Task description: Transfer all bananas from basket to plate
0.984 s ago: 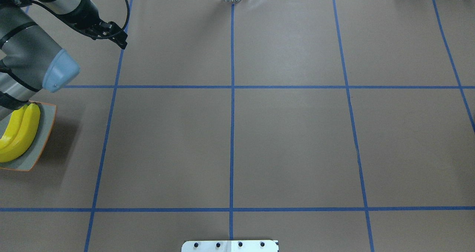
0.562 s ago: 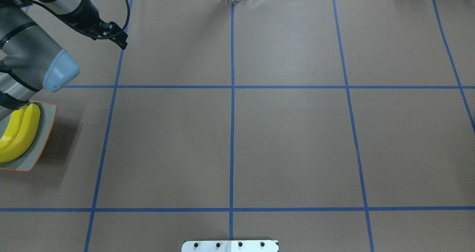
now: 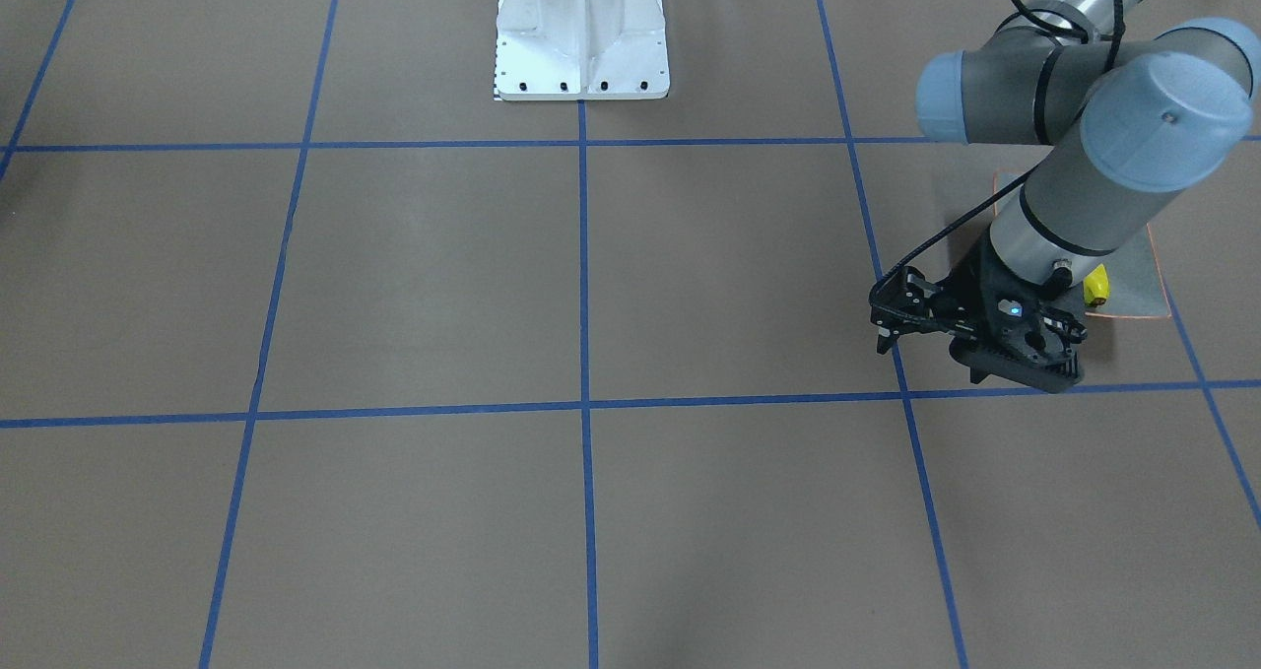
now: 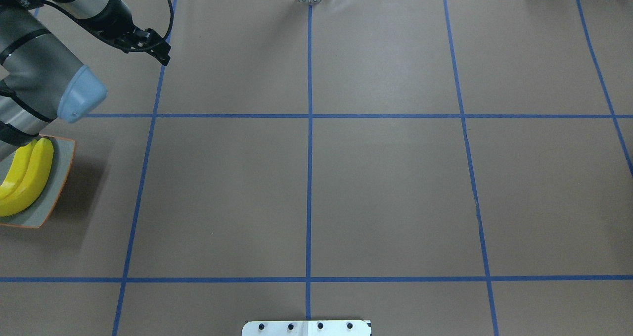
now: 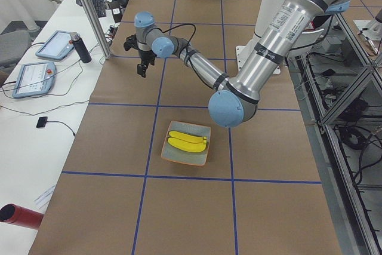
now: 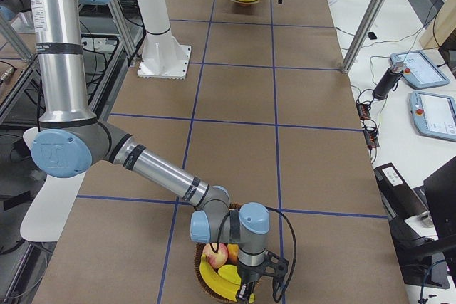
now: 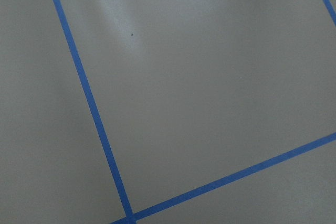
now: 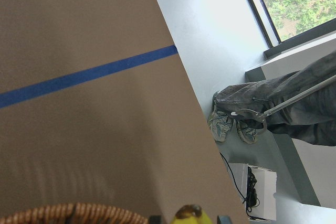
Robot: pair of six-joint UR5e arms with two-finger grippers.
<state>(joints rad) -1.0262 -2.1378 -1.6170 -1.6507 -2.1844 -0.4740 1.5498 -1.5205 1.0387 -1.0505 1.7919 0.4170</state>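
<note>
Blue tape lines (image 4: 309, 177) crossing the brown-papered table (image 4: 395, 202), black can (image 5: 80, 48) standing on the white side desk (image 5: 36, 147), red cylinder (image 5: 18, 216) standing at that desk's near end, a person's shoes (image 8: 231, 124) showing beyond the table's edge

Two bananas (image 5: 187, 142) lie on the plate (image 5: 179, 157) at the counter's (image 4: 385, 187) left end. The basket (image 6: 201, 281) sits at its right end.

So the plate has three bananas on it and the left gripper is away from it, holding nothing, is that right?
Not quite. The plate holds two bananas, not three, lying side by side; the exterior left view shows this clearly. The rest stands: the left gripper is away from the plate, holding nothing.
</note>
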